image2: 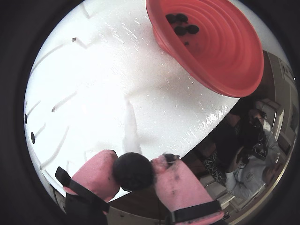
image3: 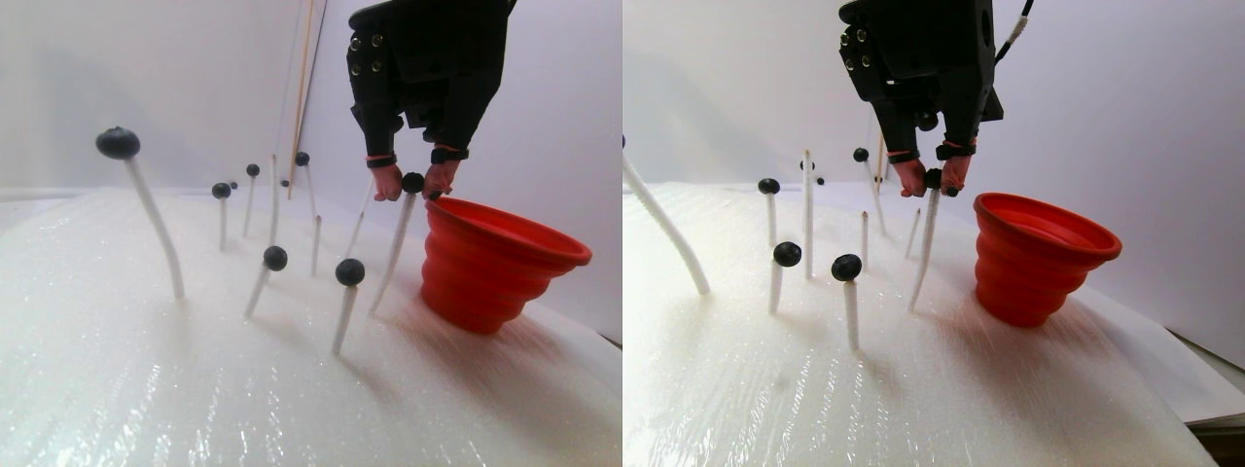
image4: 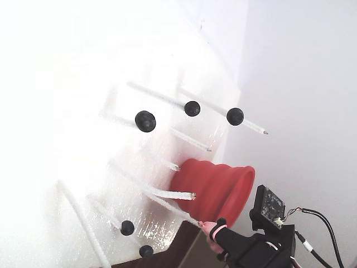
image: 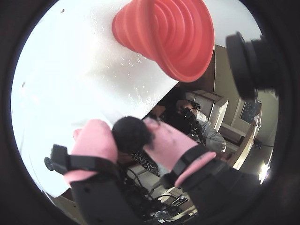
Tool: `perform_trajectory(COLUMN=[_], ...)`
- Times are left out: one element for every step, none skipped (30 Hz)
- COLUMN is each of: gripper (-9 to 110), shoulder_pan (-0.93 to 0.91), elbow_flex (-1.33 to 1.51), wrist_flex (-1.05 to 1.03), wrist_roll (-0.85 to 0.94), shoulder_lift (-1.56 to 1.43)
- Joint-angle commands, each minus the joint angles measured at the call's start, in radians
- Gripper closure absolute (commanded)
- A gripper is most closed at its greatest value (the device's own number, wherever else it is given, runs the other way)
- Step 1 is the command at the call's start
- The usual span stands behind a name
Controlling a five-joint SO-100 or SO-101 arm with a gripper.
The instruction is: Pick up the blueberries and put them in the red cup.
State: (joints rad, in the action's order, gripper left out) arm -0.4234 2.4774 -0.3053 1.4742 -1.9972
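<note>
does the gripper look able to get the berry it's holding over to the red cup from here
Probably yes. The gripper is shut on a blueberry, and the red cup stands close beside it with its wide mouth open; nothing seems to stand between them.

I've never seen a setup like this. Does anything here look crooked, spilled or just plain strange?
Nothing is spilled. The oddity is the blueberries themselves: they sit on the tips of thin white rods stuck in the white sheet, and several rods lean or curve. The gripper pinches one berry; a few already lie in the red cup.
</note>
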Motion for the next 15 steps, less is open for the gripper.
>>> perform_trajectory(gripper=[90, 90, 90, 90, 90, 90, 91, 91, 91, 91, 91, 91, 91, 91, 91], shoulder_pan=[-0.015, -0.015, -0.014, -0.014, -0.012, -0.009, -0.006, -0.005, -0.002, 0.002, 0.003, 0.006, 0.008, 0.011, 0.012], elbow_flex=[-0.067, -0.066, -0.063, -0.060, -0.057, -0.052, -0.048, -0.043, -0.040, -0.037, -0.034, -0.031, -0.031, -0.029, -0.029], wrist_flex=[0.011, 0.011, 0.011, 0.011, 0.011, 0.011, 0.011, 0.011, 0.009, 0.008, 0.006, 0.003, -0.003, -0.008, -0.012], wrist_roll=[0.005, 0.005, 0.006, 0.008, 0.009, 0.011, 0.011, 0.012, 0.014, 0.014, 0.015, 0.017, 0.017, 0.017, 0.017], shoulder_lift=[-0.020, -0.023, -0.028, -0.035, -0.043, -0.052, -0.063, -0.074, -0.084, -0.092, -0.103, -0.112, -0.121, -0.129, -0.135])
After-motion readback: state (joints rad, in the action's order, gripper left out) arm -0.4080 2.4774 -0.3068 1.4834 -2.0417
